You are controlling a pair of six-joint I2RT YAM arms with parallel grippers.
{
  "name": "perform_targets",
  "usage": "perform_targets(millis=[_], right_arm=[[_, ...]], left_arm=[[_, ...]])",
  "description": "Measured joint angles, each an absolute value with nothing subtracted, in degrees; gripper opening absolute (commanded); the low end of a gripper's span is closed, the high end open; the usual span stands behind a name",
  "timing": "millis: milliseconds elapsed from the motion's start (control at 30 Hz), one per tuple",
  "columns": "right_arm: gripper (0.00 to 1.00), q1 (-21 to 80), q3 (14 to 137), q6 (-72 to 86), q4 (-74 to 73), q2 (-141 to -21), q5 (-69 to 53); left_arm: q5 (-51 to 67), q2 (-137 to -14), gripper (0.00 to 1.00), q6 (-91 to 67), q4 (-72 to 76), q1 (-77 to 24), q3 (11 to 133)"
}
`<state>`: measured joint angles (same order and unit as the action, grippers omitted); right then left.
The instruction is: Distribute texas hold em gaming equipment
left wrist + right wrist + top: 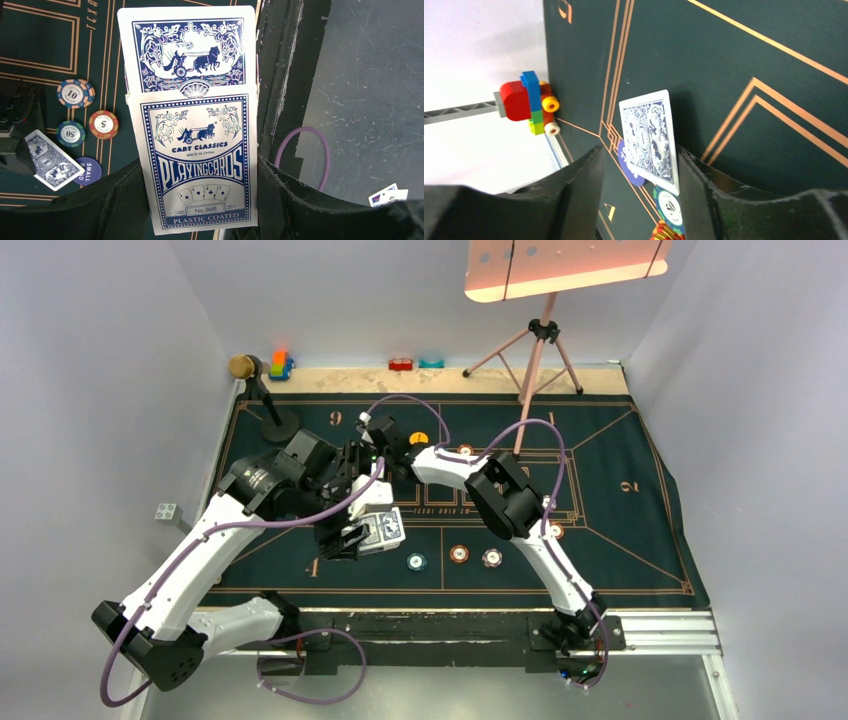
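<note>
My left gripper (200, 165) is shut on a blue-and-white playing-card box (192, 150) with its flap open, held above the mat's near edge; it also shows in the top view (383, 530). My right gripper (640, 150) reaches across to the left, its jaws apart. A single blue-backed card (649, 140) lies beyond its fingertips, against the right finger. It partly covers a dark-blue small-blind button (91, 171). A teal chip (70, 133), an orange 10 chip (75, 93) and a red-white 5 chip (103, 124) lie beside the card (52, 160). A yellow-orange button (419, 438) sits farther back.
More chips lie on the green mat (620, 530) at centre front (458, 553) and right (556, 530). A black stand (265, 405) and a pink tripod (535, 350) stand at the back. Toy blocks (526, 102) sit off the mat's edge. Loose cards (387, 196) lie on the grey surface.
</note>
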<state>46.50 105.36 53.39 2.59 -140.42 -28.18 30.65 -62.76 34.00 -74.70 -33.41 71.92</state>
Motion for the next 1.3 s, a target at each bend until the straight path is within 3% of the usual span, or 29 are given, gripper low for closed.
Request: perform_targets(millis=[133, 500, 967, 1300], right_arm=[[0.73, 46.48, 105.43, 51.29, -0.71, -139.35, -27.14], [0.79, 42.89, 103.61, 42.46, -9.56, -127.68, -23.46], [0.91, 34.28, 67.24, 43.55, -4.95, -84.84, -25.19], [0.95, 39.92, 50.96, 50.63, 4.14, -72.62, -28.71]], left_arm=[[30.65, -62.76, 0.00, 33.87, -74.67, -33.41, 71.92], [30.39, -62.76, 0.00, 33.54, -74.24, -33.39, 71.90], [30.15, -64.36, 0.00, 33.50, -72.93, -33.41, 71.90], [29.80, -65.06, 0.00, 33.45, -72.12, -33.39, 71.90]])
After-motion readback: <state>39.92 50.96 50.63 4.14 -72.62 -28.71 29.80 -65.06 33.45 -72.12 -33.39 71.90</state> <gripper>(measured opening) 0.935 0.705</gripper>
